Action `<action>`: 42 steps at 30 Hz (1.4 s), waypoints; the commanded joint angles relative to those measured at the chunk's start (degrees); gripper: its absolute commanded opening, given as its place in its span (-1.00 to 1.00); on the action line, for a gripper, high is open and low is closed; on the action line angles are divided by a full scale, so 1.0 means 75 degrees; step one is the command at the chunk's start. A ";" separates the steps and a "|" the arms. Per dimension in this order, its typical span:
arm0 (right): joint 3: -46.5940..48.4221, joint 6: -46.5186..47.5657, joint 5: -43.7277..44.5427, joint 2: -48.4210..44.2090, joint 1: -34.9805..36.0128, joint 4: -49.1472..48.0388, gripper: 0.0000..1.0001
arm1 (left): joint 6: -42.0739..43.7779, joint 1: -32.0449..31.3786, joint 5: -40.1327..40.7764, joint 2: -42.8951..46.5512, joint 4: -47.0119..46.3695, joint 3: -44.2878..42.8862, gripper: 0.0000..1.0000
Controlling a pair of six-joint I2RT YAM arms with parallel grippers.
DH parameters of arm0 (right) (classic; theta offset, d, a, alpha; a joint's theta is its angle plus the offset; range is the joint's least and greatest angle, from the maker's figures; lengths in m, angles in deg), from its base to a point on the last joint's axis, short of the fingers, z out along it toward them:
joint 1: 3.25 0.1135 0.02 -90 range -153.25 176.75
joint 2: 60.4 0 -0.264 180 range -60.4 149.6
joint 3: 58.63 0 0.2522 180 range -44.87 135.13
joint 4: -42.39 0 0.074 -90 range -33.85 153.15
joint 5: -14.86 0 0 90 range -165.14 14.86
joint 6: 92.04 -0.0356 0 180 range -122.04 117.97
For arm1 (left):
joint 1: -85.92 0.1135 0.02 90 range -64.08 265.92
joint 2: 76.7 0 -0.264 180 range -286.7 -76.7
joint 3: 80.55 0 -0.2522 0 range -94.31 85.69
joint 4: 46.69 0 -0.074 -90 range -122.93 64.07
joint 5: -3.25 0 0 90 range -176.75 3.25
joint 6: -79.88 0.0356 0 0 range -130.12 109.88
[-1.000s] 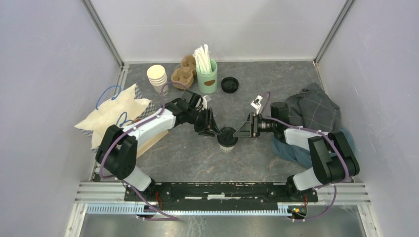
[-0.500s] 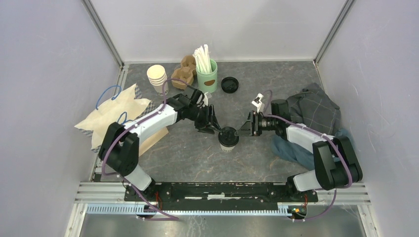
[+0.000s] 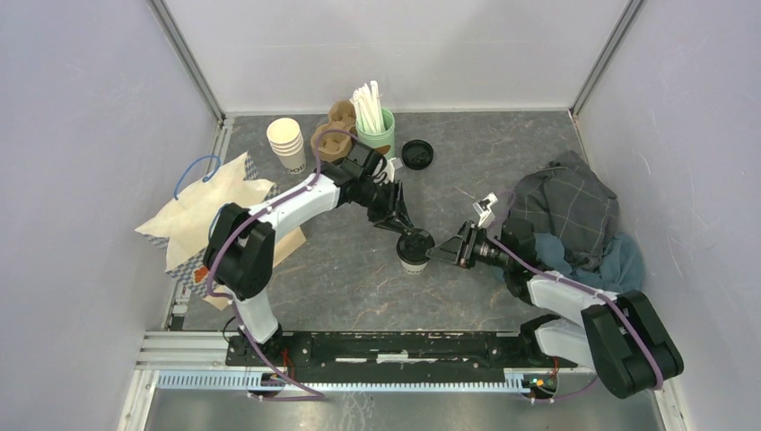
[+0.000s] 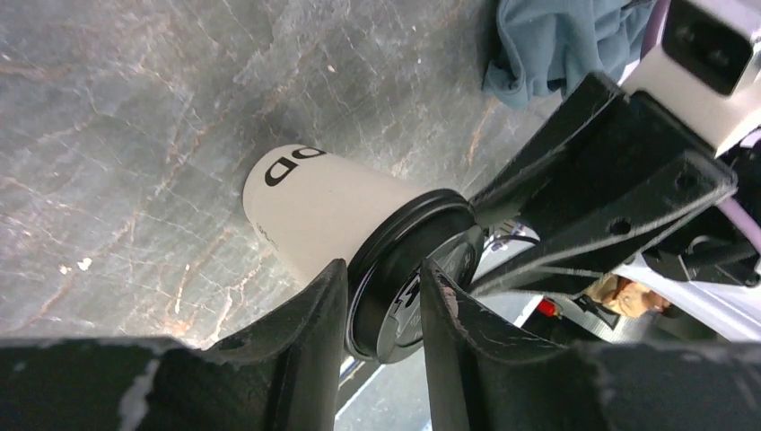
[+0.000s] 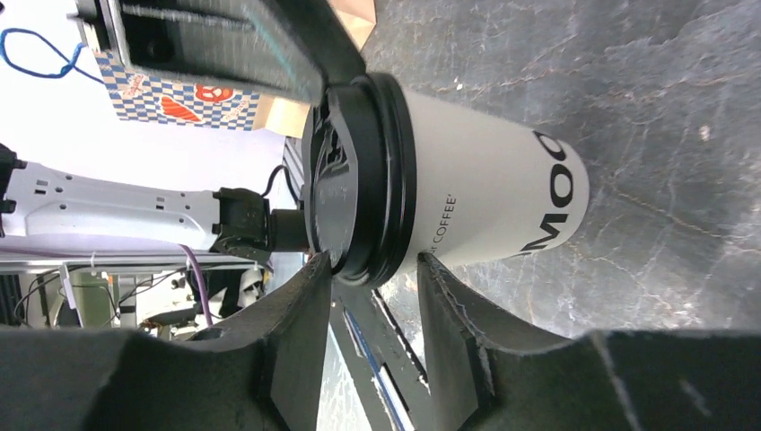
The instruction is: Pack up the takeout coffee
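Observation:
The takeout coffee (image 3: 414,258), a white paper cup with dark print and a black lid (image 3: 415,242), stands upright mid-table. My left gripper (image 3: 404,232) reaches it from the back left. In the left wrist view (image 4: 381,305) its jaws pinch the lid's rim (image 4: 404,242), one finger under the rim against the cup (image 4: 314,206), the other on the lid's top. My right gripper (image 3: 444,253) comes from the right. In the right wrist view (image 5: 368,287) its jaws clamp the lid (image 5: 359,180) the same way, above the cup wall (image 5: 485,197).
At the back stand stacked lidless white cups (image 3: 286,142), a cardboard cup carrier (image 3: 330,135), a green holder of straws (image 3: 375,135) and a loose black lid (image 3: 417,153). A paper bag (image 3: 211,211) lies at left. A grey and blue cloth pile (image 3: 570,211) lies at right.
Both arms swung while the cup stayed put. The left gripper moved slightly further back at the cup's back left. The right gripper moved nearer, now reaching from the near right.

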 commanded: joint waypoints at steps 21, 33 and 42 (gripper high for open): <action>0.2162 0.2556 -0.1218 0.1239 -0.0360 0.2496 0.53 | -0.0050 0.0346 -0.0243 0.1381 -0.0445 0.1305 0.32; 0.1706 0.1719 -0.1152 0.1607 -0.0362 0.1047 0.27 | 0.0066 0.0345 -0.0080 0.1036 -0.0599 0.1897 0.07; 0.0096 0.1614 -0.1114 0.2571 -0.0468 -0.0298 0.07 | 0.0472 0.0368 0.0708 0.0920 -0.0485 0.2832 -0.08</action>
